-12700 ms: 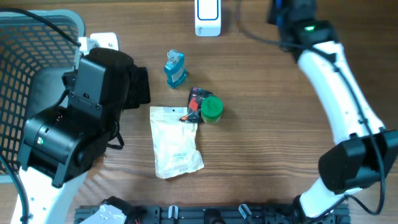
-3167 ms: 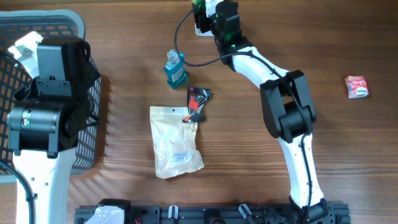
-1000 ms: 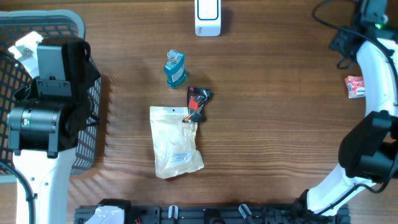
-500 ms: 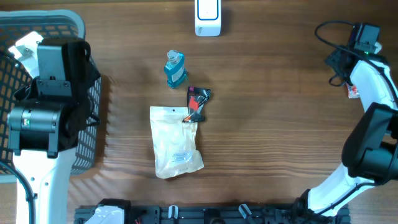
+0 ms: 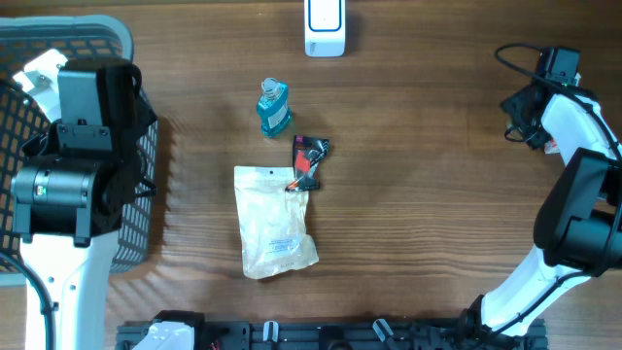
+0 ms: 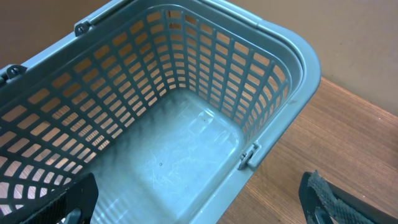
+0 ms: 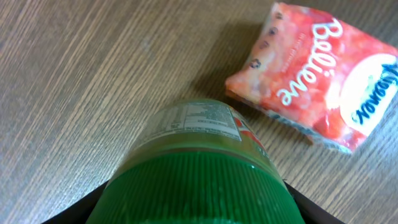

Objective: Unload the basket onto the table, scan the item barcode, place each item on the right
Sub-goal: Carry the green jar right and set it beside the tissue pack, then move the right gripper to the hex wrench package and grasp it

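My right gripper is opening around a jar with a ribbed green lid and a printed label, low over the wood. Its black fingers are opening on both sides of the lid. Beside the jar lies a red snack packet. From overhead this gripper sits at the table's right edge, and the jar is hidden under it. The white scanner stands at the back middle. My left gripper hangs open over the grey basket, nothing between its fingers.
In the middle of the table lie a blue bottle, a small red and black packet and a pale pouch. The basket fills the back left corner under my left arm.
My right arm has come forward and down along the right edge, bringing the jar beside the red packet. The left arm has moved sideways.
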